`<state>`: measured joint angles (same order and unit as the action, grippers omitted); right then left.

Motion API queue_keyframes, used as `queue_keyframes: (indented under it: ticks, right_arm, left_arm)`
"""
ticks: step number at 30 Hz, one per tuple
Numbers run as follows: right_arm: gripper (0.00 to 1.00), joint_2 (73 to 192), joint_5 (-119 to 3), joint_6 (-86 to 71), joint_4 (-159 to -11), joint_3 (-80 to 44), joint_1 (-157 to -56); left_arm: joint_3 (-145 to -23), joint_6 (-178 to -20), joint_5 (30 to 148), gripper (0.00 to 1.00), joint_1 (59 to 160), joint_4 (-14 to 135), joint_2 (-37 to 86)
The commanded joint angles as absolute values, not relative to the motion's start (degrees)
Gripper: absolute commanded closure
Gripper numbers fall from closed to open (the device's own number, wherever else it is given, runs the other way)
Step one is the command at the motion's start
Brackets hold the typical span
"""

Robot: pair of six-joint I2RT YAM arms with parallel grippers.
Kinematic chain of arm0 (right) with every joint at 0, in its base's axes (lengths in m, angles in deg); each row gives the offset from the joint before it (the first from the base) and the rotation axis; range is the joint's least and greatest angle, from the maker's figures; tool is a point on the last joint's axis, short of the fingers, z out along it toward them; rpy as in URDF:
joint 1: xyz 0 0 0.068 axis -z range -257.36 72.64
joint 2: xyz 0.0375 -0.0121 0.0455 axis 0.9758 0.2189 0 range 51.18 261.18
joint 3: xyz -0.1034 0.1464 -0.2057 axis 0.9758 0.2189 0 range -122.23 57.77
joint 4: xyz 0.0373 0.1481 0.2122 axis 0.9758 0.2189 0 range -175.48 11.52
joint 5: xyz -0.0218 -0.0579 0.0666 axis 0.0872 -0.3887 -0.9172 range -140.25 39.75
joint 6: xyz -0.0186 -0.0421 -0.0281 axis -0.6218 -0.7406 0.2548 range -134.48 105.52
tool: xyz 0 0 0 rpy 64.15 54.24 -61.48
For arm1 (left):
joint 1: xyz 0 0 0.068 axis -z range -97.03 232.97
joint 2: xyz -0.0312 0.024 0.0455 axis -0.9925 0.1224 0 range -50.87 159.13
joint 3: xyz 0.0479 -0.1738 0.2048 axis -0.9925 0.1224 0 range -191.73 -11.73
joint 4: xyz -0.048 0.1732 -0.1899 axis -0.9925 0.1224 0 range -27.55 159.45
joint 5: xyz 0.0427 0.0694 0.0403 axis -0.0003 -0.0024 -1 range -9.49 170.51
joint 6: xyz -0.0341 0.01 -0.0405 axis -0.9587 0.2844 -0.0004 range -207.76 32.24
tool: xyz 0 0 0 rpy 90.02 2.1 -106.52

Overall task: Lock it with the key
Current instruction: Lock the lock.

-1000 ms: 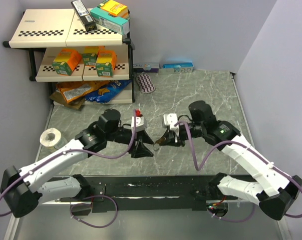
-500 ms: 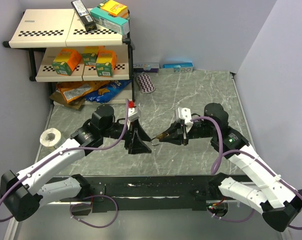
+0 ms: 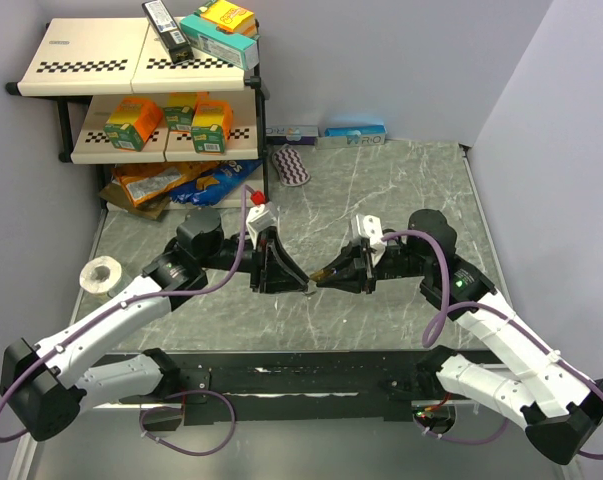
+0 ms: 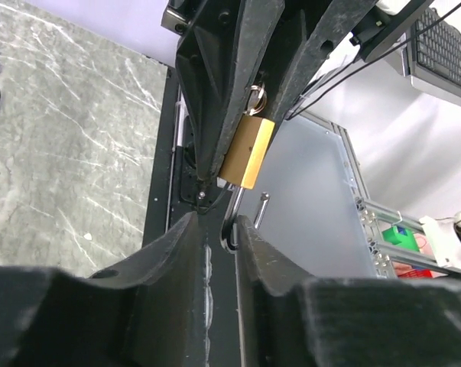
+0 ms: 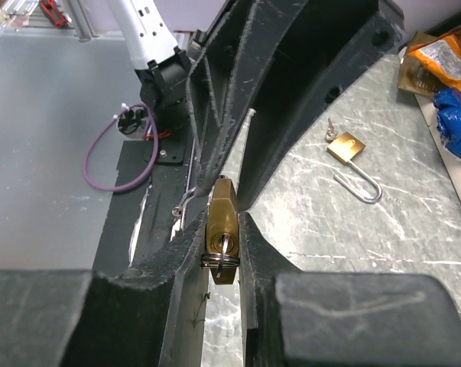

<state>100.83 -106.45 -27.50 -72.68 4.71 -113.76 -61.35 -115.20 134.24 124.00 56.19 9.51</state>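
**Open padlock held end to end between the two tools**

The left tool (image 4: 215, 225) has its fingers a narrow gap apart. The steel shackle (image 4: 232, 222) runs down into that gap, close against one finger. Whether the fingers actually press on the wire cannot be told, because the bend of the shackle is partly hidden behind a finger. The shackle's free leg stands out of the body, so the lock looks unlatched.

To the right is the brass padlock (image 4: 247, 153), held off the tabletop (image 3: 401, 190) at the middle front, between the two arms. Its long axis lies along the line joining the tools, with the shackle end toward the left arm and the keyway end toward the right arm.

At the keyway end hangs the key ring (image 5: 217, 261). The key (image 5: 225, 245) appears to sit in the slot, though its head is hard to make out.

The right tool (image 5: 222, 229) is pressed onto the padlock's flat sides and pinches the body firmly.

The coming move probably depends on that shared axis, since the free leg must be pushed straight along it into the body. The left arm is nearer the shackle.

In the overhead view the lock's brass body shows between the meeting fingers. A second padlock (image 5: 346, 145), also open, lies on the tabletop and shows only to the right wrist camera.
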Motion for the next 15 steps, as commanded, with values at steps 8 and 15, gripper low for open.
queue_keyframes:
  ticks: [8,15]
  right_arm:
    - [1.00,98.6,-108.0,-24.6,-79.4,5.4,-114.3]
    - [1.00,98.5,-109.8,-26.0,-79.4,5.7,-114.6]
  left_arm:
    - [-59.5,-120.2,138.8,0.49,123.9,48.8,10.0]
    - [-58.4,-124.2,140.7,0.63,124.0,44.4,10.7]
